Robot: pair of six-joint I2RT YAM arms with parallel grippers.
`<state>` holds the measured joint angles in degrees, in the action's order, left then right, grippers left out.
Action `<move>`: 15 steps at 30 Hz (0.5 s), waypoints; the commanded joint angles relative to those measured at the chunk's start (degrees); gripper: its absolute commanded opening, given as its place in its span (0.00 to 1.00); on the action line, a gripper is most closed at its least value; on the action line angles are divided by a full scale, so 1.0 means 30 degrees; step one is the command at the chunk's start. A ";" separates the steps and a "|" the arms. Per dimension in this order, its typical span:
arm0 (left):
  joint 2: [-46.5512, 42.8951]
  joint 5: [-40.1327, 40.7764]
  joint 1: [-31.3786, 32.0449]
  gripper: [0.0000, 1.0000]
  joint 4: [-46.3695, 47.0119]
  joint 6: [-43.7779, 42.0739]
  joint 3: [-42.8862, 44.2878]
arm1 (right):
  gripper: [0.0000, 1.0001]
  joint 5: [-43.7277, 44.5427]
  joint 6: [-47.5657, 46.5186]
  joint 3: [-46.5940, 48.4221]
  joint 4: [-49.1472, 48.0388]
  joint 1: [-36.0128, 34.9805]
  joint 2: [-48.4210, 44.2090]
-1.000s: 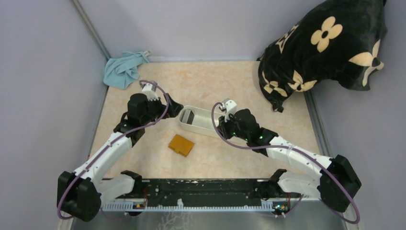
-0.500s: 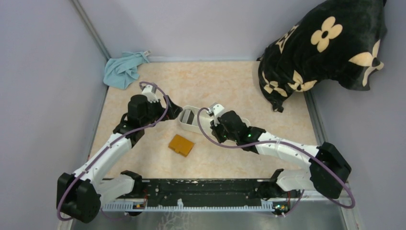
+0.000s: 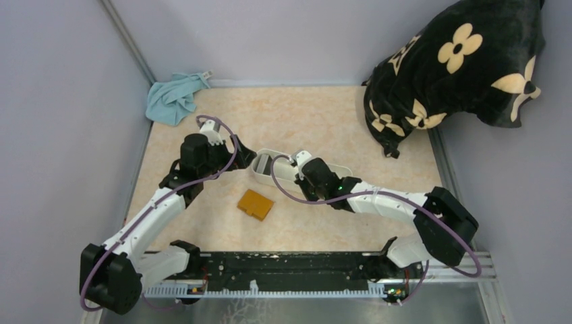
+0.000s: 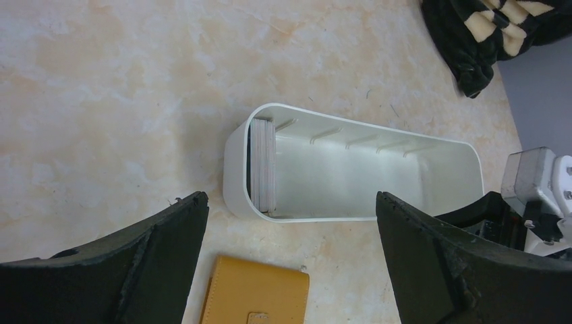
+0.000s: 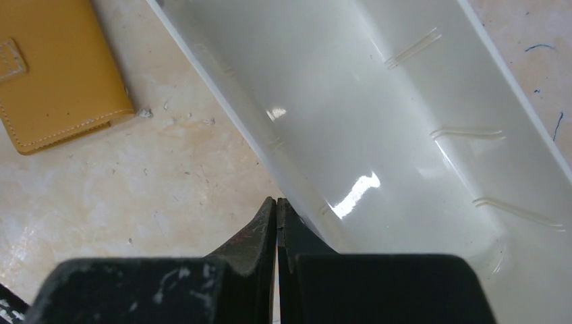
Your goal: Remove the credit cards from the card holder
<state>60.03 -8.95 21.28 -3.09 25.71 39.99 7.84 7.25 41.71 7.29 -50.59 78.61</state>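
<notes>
The card holder (image 3: 255, 204), a small orange-brown wallet, lies shut on the table in front of the white tray (image 3: 276, 181). It also shows in the left wrist view (image 4: 256, 297) and the right wrist view (image 5: 57, 67). No credit cards show. My left gripper (image 3: 247, 157) is open and empty, above the tray's left end (image 4: 289, 196). My right gripper (image 3: 301, 183) is shut and empty, its tips (image 5: 276, 200) against the outside of the tray's near wall (image 5: 270, 145).
A pale stack of thin flat pieces (image 4: 263, 164) stands on edge in the tray's left end. A blue cloth (image 3: 174, 98) lies at the back left. A black flowered cushion (image 3: 459, 64) fills the back right. Grey walls enclose the table.
My right arm has swung left, lowering its now shut gripper at the tray. The left arm, wallet and tray have not moved.
</notes>
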 commanded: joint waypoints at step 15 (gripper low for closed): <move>-0.0537 0.0111 0.0006 1.00 -0.0673 -0.0310 0.0294 | 0.00 0.0241 -0.0696 0.2430 -0.2110 0.0632 0.3057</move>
<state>59.94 -8.86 21.28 -3.95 25.67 39.99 9.06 6.20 45.15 4.97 -49.21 85.97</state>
